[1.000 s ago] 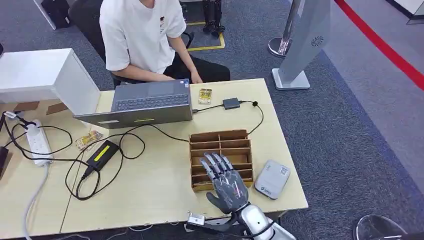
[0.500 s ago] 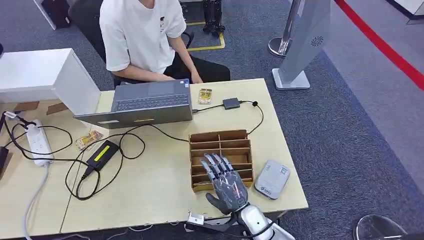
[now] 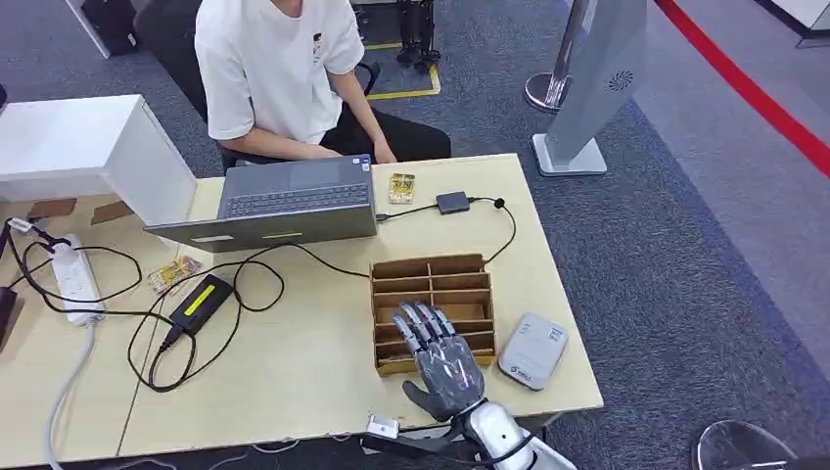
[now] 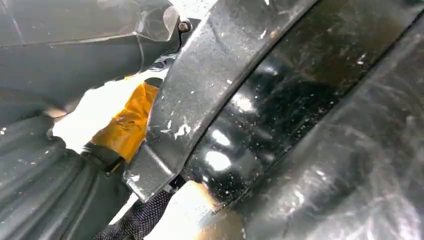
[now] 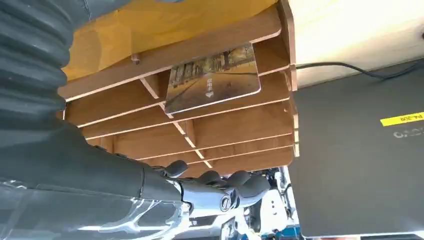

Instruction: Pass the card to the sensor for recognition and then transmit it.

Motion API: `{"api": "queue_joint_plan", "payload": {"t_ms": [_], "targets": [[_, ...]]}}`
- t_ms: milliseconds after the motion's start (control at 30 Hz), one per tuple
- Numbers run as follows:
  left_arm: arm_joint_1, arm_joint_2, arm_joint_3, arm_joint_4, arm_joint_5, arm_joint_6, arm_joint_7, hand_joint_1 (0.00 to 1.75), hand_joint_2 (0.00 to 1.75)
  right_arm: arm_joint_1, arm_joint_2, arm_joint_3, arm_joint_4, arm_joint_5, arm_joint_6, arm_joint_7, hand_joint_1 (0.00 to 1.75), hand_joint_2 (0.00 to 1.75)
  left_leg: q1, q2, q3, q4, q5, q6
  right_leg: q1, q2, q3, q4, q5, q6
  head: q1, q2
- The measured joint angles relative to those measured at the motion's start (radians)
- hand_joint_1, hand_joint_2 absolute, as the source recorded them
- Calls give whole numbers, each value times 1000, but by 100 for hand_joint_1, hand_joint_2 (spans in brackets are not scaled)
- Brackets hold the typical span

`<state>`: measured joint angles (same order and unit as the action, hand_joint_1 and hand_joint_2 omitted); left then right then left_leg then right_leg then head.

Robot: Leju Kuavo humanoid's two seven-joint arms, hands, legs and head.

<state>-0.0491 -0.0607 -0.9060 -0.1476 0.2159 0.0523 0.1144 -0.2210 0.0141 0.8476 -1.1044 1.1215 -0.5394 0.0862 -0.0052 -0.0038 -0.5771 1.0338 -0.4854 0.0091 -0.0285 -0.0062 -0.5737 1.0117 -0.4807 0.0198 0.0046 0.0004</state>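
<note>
The table (image 3: 323,372) spans the head view, with a person (image 3: 279,69) seated at twelve o'clock behind an open laptop (image 3: 294,201). A wooden slotted rack (image 3: 431,284) stands at about five o'clock from the laptop. The right hand (image 3: 440,357) hovers over the rack's near end, fingers held straight and close together and holding nothing. The grey sensor (image 3: 533,351) lies at three o'clock, just beside the hand. The card (image 5: 212,80) rests in a rack compartment. Whether the left hand is open or closed I cannot tell.
</note>
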Motion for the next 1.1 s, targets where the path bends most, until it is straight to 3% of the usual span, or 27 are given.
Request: {"api": "queue_joint_plan", "payload": {"t_ms": [400,467,533,1100], "targets": [[0,0,0,0,9,-1,1,0,175,0,-4,5,-19,-27,22,4,175,175,0,0,0,0,0,0,0,0,0,0,0,0,0,0],[0,0,0,0,10,-2,1,0,175,0,-6,6,-25,-37,22,4,171,175,0,0,0,0,0,0,0,0,0,0,0,0,0,0],[0,0,0,0,11,-2,1,0,175,1,-7,6,-28,-38,23,4,155,175,0,0,0,0,0,0,0,0,0,0,0,0,0,0],[3,0,0,0,10,33,-12,0,175,1,-16,6,-47,-42,28,6,155,175,0,0,0,0,0,0,0,0,0,0,0,0,0,0]]}}
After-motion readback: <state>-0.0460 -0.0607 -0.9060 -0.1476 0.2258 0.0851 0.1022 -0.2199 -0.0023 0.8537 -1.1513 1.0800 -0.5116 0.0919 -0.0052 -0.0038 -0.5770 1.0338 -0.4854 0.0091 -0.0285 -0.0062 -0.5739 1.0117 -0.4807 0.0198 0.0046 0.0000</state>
